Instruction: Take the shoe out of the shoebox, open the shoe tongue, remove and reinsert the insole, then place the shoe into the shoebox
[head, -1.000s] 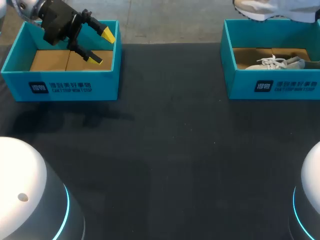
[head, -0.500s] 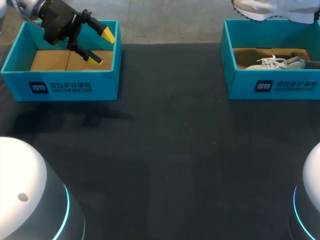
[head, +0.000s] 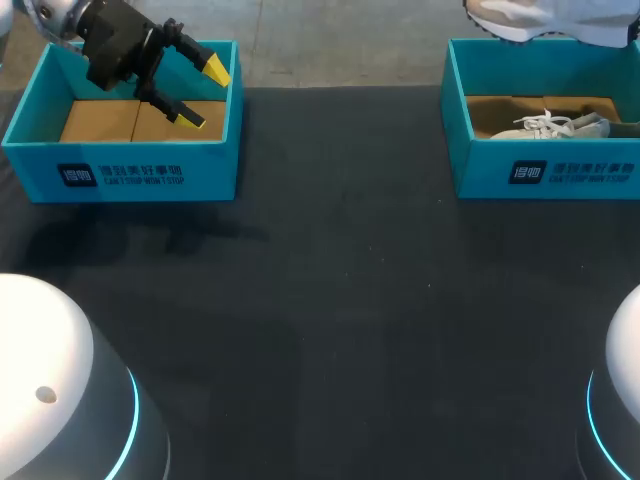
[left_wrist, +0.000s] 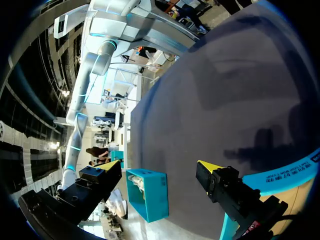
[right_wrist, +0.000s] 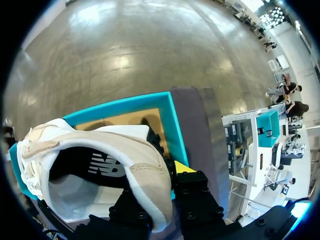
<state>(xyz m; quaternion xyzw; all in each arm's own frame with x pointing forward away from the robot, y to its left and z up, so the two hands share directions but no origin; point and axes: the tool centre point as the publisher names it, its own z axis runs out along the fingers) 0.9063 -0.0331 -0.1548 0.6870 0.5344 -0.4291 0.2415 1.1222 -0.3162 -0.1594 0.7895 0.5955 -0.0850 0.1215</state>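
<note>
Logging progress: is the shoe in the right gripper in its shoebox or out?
Out. The right gripper holds the shoe above the shoebox, whose cardboard floor shows beyond it.

Teal all round on the left box (head: 120, 175), with a dark badge and dark print on its front and brown card inside. Right box (head: 480, 175), same teal, same badge. Table (head: 350, 300) black. Left gripper (head: 205, 93) black, tips bright yellow. Shoe (right_wrist: 90, 145) cream-beige over white, dark lining with a white logo. Second shoe (head: 560, 127) white, white laces. Right gripper (right_wrist: 160, 184) black, one yellow tip showing.
</note>
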